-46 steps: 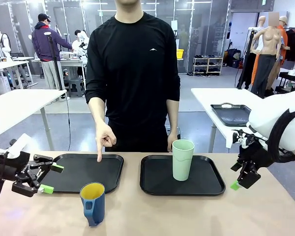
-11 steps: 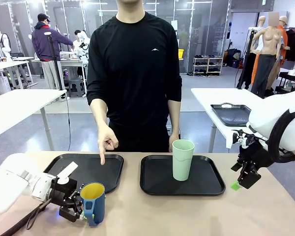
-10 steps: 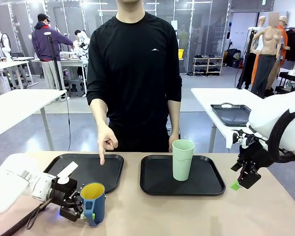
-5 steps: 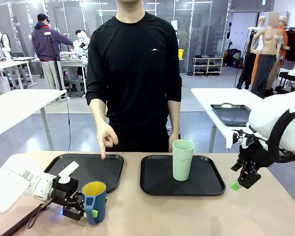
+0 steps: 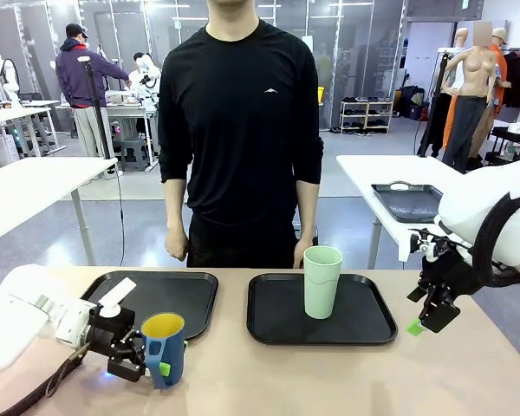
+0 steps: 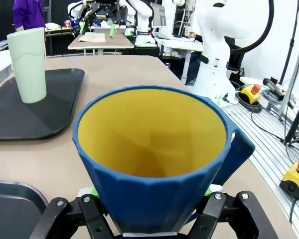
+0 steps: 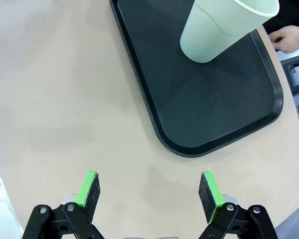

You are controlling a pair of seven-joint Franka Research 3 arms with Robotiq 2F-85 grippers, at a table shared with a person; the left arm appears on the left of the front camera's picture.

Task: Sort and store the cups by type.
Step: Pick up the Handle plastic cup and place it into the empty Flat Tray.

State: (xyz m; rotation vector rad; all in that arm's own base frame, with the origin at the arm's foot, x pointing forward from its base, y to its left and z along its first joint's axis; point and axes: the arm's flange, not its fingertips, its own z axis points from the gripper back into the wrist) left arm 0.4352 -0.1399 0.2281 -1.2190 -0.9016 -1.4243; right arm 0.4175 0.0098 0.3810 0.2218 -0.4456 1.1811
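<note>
Mug (image 5: 163, 348), faceted blue, yellow inside, clamped by left tool (image 5: 147, 364); right tool (image 7: 148, 193) apart.

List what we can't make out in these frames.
- Left wrist view: the blue mug hides the left gripper's pad contact and the table under it.
- Front view: whether the mug is lifted or resting; its base is not clear.
- Front view: right gripper fingers partly hidden behind its own body.
- Right wrist view: green tumbler rim cut off by the top edge; person's hand cut by the right edge.
</note>
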